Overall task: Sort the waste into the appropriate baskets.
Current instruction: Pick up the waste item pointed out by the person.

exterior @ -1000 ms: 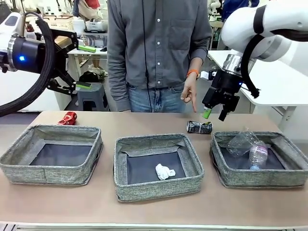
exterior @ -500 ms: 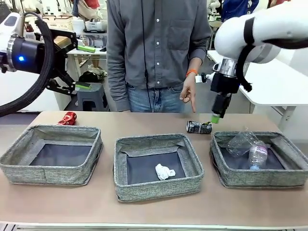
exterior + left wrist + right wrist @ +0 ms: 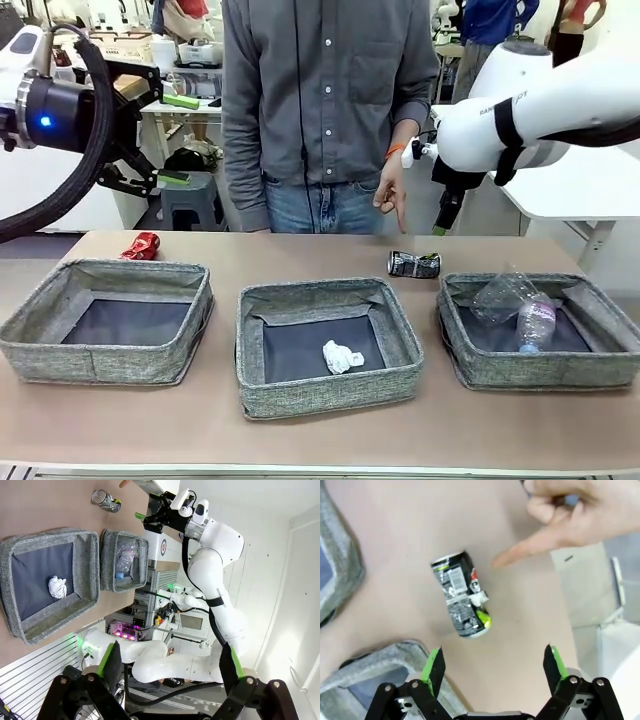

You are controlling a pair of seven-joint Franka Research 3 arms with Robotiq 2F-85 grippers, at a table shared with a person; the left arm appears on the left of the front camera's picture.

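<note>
Now, dark can (image 3: 461, 596): lay on the table (image 3: 320, 440) by the right basket's (image 3: 540, 372) far left corner.
Right gripper (image 3: 492, 654): hovered above it, jaws wide and empty.
Left gripper (image 3: 170, 652): jaws spread, empty.
Risk: we feared a descent clipping the pointing hand (image 3: 570, 515) nearby.

A robotics lab: white robot arm (image 3: 545, 105), cluttered workbench (image 3: 185, 108) behind.

bright, even indoor light from above falls on the pale brown table (image 3: 300, 250); the low grey woven fabric baskets (image 3: 330, 390) throw only thin, soft shadows. the front view is sharp, its background softer. in the right wrist view the person's pointing hand (image 3: 570, 510) is faintly blurred, and the crushed dark-silver can (image 3: 461, 601) is crisp. the left wrist view bends lines at its edges
</note>
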